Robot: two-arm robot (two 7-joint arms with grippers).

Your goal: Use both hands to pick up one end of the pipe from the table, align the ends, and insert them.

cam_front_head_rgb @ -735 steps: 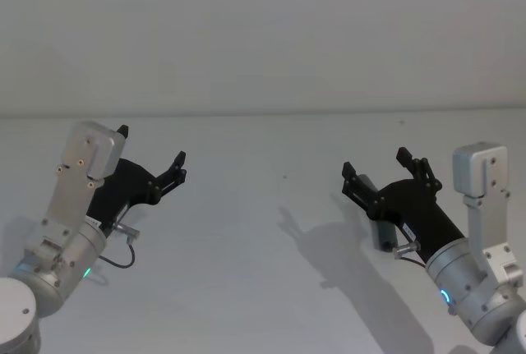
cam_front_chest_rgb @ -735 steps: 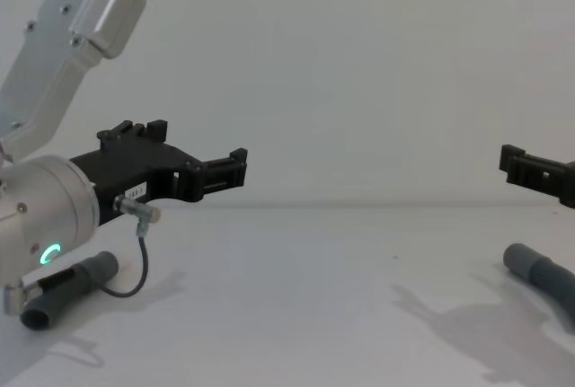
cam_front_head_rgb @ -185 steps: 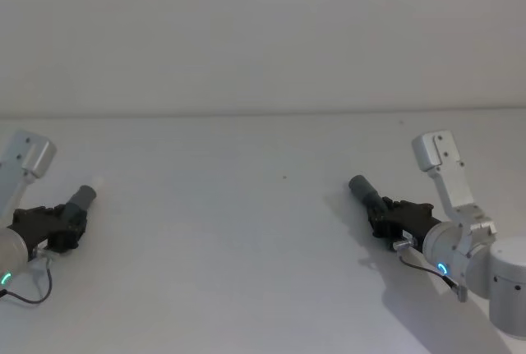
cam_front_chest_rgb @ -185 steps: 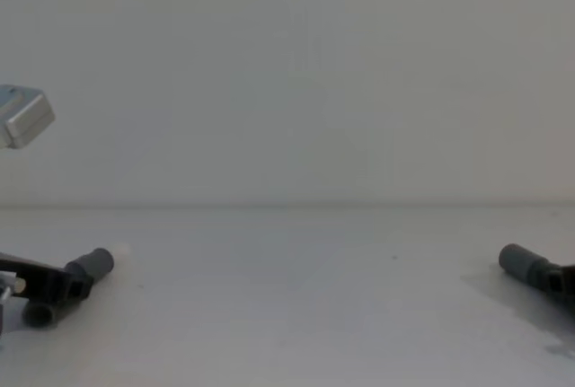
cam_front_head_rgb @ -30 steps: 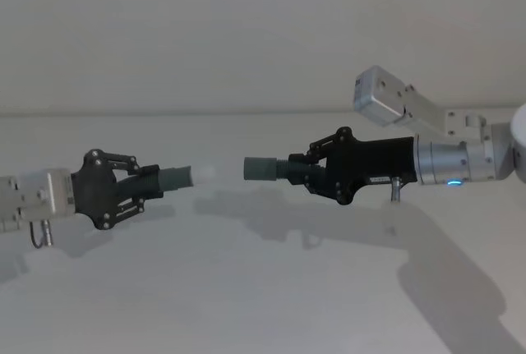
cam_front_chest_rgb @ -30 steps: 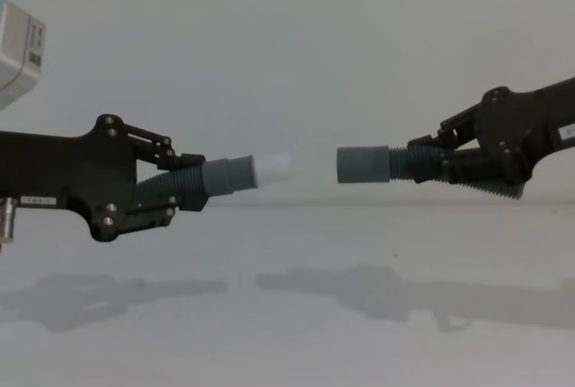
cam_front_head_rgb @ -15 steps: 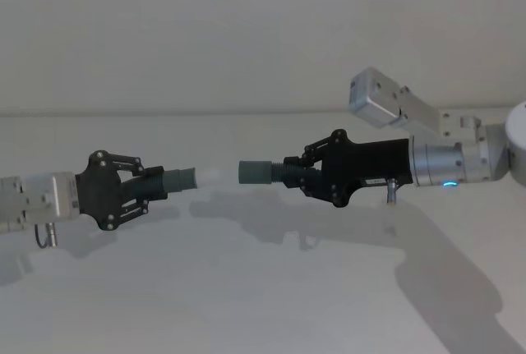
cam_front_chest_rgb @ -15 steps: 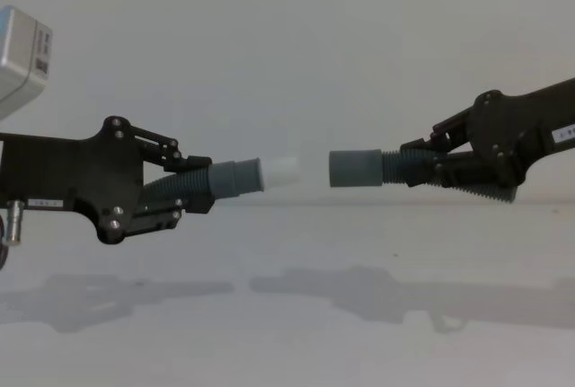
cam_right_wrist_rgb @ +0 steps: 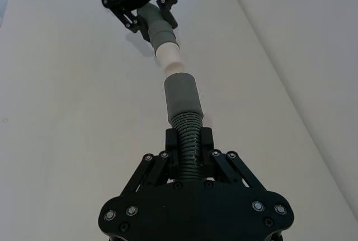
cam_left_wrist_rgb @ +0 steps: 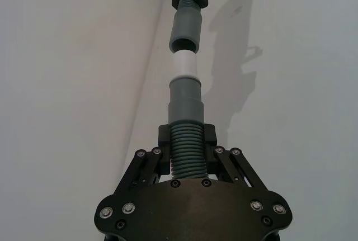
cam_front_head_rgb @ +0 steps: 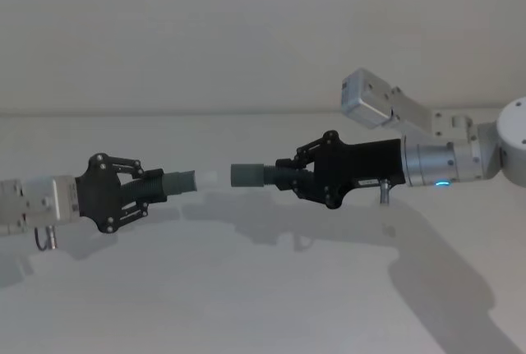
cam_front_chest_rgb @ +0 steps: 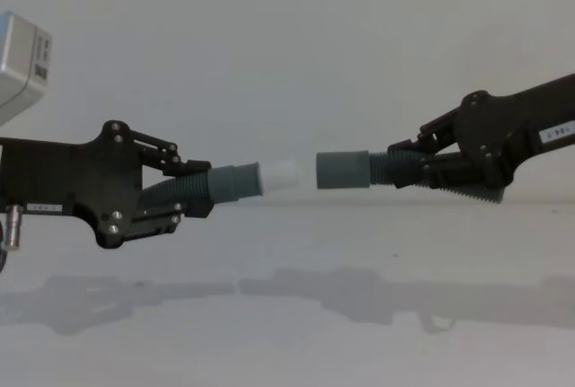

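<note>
Above the tabletop point(cam_front_chest_rgb: 287, 342), left gripper point(cam_front_chest_rgb: 196, 191) clamps pipe point(cam_left_wrist_rgb: 185, 151) behind white-tipped cuff point(cam_front_chest_rgb: 269, 177), right gripper point(cam_front_chest_rgb: 404, 170) behind sleeve point(cam_front_chest_rgb: 341, 170); small open gap between.

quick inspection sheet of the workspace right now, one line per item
surface: white table, arm shadows on it
job's things: white-tipped cuff and open sleeve held above the table, facing each other, roughly in line, small gap, not inserted
clutter: nothing seen
grippers: left claw shut on the pipe behind the white-tipped cuff; right claw shut on it behind the open sleeve
cables: small metal connector under the left wrist
surroundings: plain pale wall
</note>
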